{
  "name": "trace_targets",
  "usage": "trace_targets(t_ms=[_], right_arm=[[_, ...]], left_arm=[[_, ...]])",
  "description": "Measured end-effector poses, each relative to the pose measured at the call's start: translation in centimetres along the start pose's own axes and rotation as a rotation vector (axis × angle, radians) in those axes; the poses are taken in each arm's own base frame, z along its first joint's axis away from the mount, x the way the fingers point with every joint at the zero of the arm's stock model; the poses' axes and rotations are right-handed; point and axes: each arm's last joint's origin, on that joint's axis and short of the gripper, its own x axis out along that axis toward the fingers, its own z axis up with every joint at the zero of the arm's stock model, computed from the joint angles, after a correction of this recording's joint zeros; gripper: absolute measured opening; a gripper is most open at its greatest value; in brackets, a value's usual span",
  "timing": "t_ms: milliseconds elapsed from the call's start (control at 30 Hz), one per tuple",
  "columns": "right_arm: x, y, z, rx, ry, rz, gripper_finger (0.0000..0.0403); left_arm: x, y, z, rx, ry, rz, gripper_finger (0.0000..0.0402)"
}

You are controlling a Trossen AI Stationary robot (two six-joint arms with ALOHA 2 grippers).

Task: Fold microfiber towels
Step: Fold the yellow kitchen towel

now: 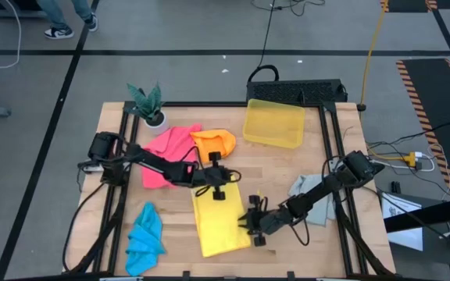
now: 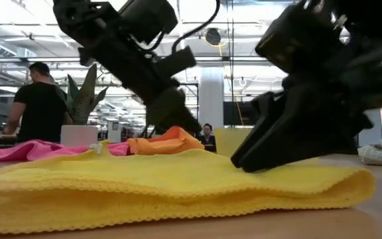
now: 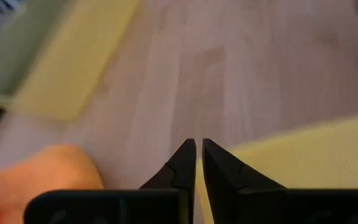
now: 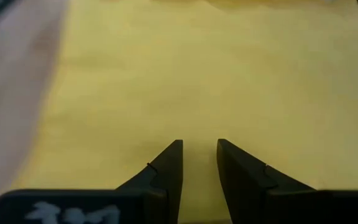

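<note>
Yellow microfiber towel (image 1: 219, 222) lies folded near the middle of the wooden surface (image 1: 350, 246), its doubled edge facing the low camera. The left gripper (image 1: 219, 190) sits at the towel's far edge, its fingers (image 3: 182, 168) nearly together with only a slit between them; whether cloth is pinched there cannot be told. The right gripper (image 1: 252, 226) rests at the towel's right edge, fingers (image 4: 166, 165) slightly parted over the yellow fabric, holding nothing. Pink towel (image 1: 166, 144) and orange towel (image 1: 216, 142) lie at the far left, blue towel (image 1: 144, 238) near left, grey towel (image 1: 312, 195) on the right. No readable writing shows.
</note>
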Motion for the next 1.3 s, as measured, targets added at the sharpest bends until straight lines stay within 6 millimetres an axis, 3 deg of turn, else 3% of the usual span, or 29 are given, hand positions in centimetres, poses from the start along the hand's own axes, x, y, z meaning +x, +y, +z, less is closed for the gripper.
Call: trace_targets(t_ms=[133,300,500,600,767,867,1100,1300], right_arm=[[0.1,-0.2,-0.1,0.024,0.012,-0.008,0.0089],[-0.3,-0.7,1.0,-0.024,-0.041,-0.028,0.0089],[0.4,-4.9,3.3,0.116,-0.144,-0.125,0.0088],[1.3,-7.8,3.1,0.181,-0.117,-0.152,0.0074],[2.1,-11.6,2.5,0.235,-0.089,-0.249,0.0011],[2.2,-13.2,2.0,0.259,-0.041,-0.288,0.0008],[1.6,-14.2,-0.1,0.266,0.085,-0.433,0.0001],[-1.3,-14.3,-2.6,0.309,0.14,-0.61,0.0001]], left_arm=[[-2.1,-0.7,1.9,0.033,-0.06,-0.027,0.0033],[-5.1,-3.1,1.4,-0.01,0.05,-0.115,0.0033],[-7.4,-5.8,-0.8,-0.063,0.266,-0.159,0.0033],[-7.7,-6.2,-2.1,-0.094,0.343,-0.111,0.0033],[-7.5,-6.0,-4.2,-0.133,0.38,-0.059,0.0033],[-7.0,-5.5,-5.6,-0.161,0.376,-0.042,0.0033],[-5.5,-4.1,-6.8,-0.221,0.215,0.001,0.0033],[-5.1,-3.4,-4.7,-0.192,0.126,0.081,0.0033]])
